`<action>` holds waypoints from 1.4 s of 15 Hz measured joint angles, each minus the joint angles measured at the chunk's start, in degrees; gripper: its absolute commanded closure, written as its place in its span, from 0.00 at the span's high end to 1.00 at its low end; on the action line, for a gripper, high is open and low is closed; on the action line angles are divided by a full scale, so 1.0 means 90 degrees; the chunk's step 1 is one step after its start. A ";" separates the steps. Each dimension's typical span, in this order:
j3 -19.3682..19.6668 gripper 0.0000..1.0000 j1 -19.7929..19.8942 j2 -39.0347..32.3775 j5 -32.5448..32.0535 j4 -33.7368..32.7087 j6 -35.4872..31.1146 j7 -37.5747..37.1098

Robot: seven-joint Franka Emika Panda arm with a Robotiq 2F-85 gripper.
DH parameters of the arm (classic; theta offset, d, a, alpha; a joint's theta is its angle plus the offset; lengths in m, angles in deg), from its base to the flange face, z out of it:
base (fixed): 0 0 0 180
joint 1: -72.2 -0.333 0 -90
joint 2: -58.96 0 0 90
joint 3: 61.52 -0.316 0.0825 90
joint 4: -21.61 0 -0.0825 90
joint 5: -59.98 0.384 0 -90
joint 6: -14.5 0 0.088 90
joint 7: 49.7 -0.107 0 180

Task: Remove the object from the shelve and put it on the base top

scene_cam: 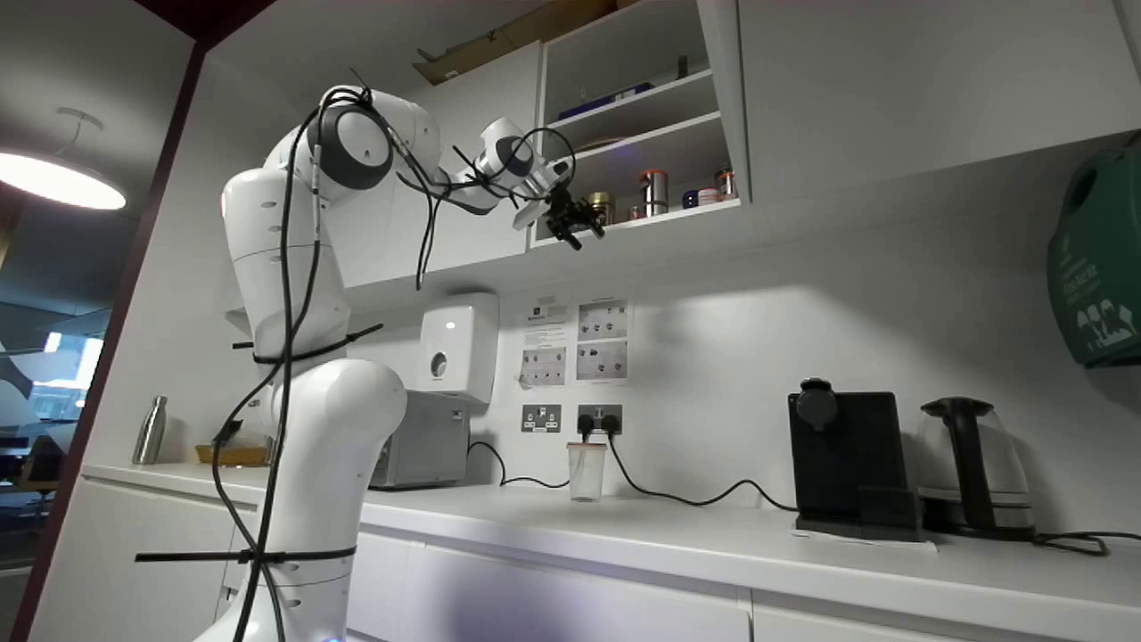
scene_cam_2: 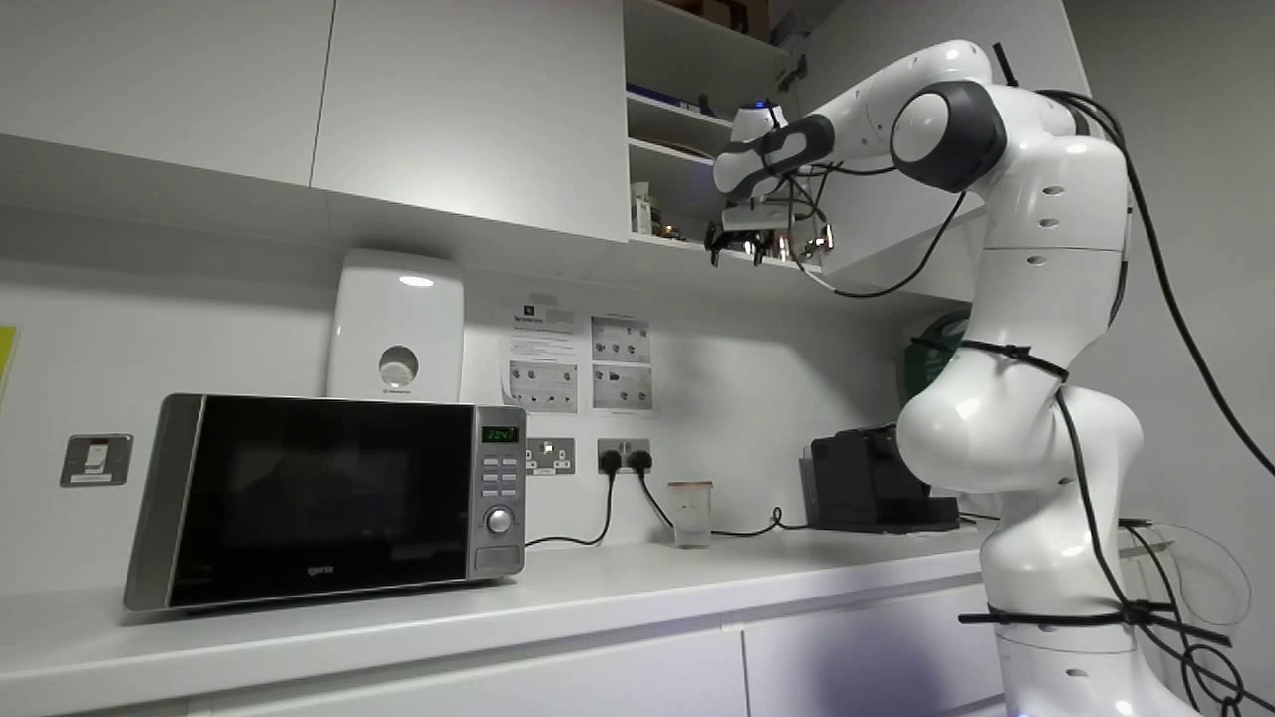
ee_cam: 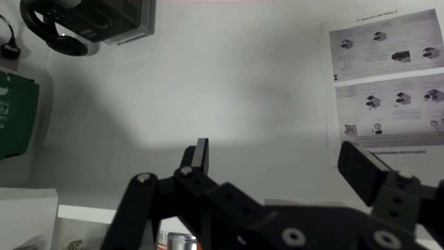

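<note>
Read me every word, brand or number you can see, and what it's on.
"igenix": microwave
"First Aid Kit": green case
"CAPPUCCINO PREPARATION": poster, upside down in wrist view
"Enjoy your hot drink!", probably: same poster
Too small or blurred: exact clock time; dispenser label; other sheet; remaining print.

In an exterior view there's open air below the gripper (scene_cam: 586,237), upper middle, plus a decent front strip of base top (scene_cam: 677,528) lower middle. See-through tub (scene_cam: 586,477) and a cord (scene_cam: 695,504) crowd the back, coffee machine (scene_cam: 847,459) lower right. Jars (scene_cam: 655,192) line the lip of the shelve (scene_cam: 669,218), board (scene_cam: 642,138) capping headroom. Open door (scene_cam_2: 896,30) hems in an exterior view's upper right.
</note>
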 measured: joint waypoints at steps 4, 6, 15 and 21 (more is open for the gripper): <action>0.0022 1.00 0.0106 -0.0307 -0.0151 -0.0645 -0.0013 -0.0002; 0.0029 1.00 0.0152 -0.0562 -0.0279 -0.1028 -0.0013 -0.0036; 0.0061 1.00 0.0135 -0.1882 -0.0952 -0.3031 -0.0006 -0.0381; 0.0085 1.00 0.0158 -0.2210 -0.1106 -0.3680 0.0021 -0.0382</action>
